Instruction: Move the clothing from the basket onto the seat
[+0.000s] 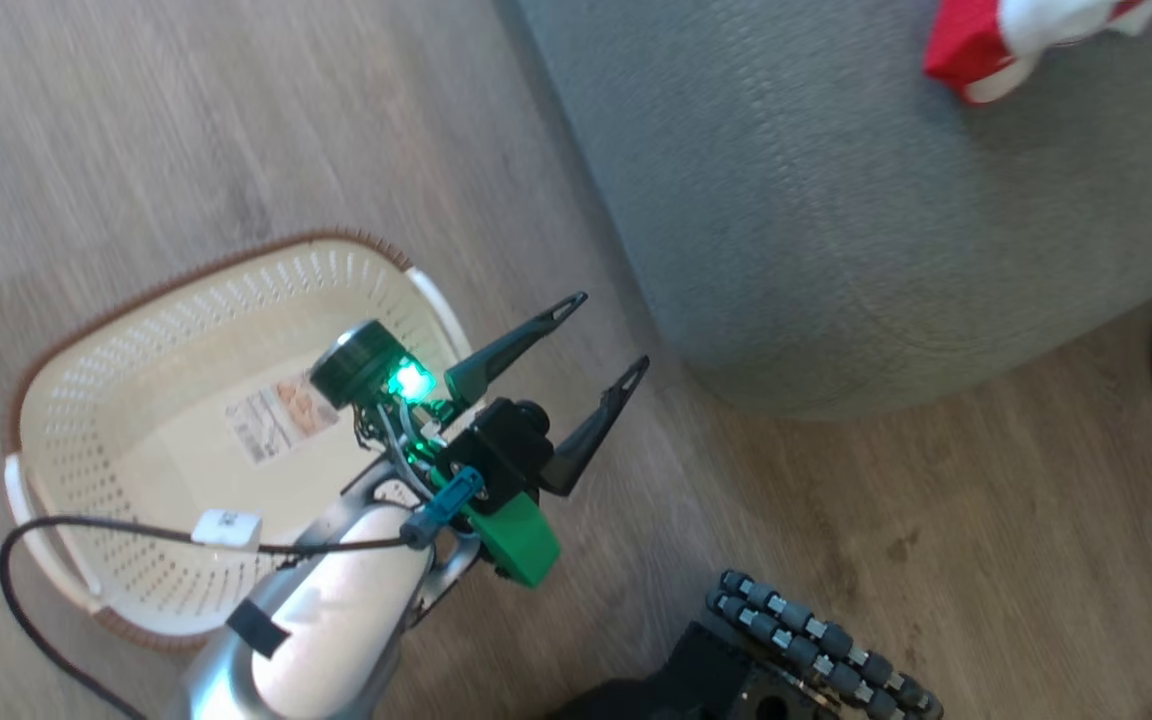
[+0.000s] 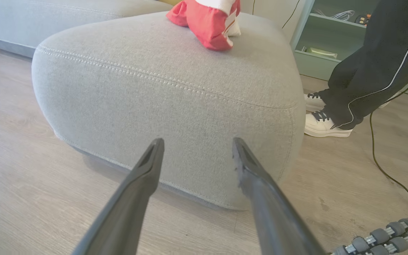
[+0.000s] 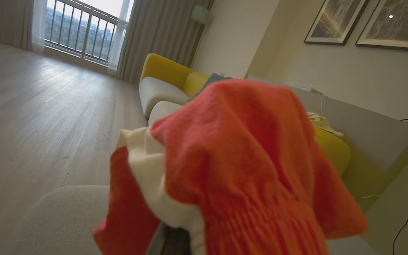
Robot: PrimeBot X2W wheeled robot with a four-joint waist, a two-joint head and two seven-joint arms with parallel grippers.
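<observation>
With the right gripper (image 3: 168, 243) pinched on clothing (image 3: 239, 159) at 1 o'clock over the seat (image 1: 836, 230), and the left gripper (image 1: 613, 330) spread empty, draped cloth may snag fingers on release.

Daylight pours from the window (image 3: 83, 32) beyond the seat (image 3: 58, 216), laying a pale sheen on the floor (image 3: 30, 106); the clothing (image 3: 232, 170) above the seat is soft, out of focus; the head view smears with motion blur; a green light (image 1: 411, 382) glows left of the seat; a soft shadow lies under the seat's front; the left wrist view is evenly lit.
</observation>
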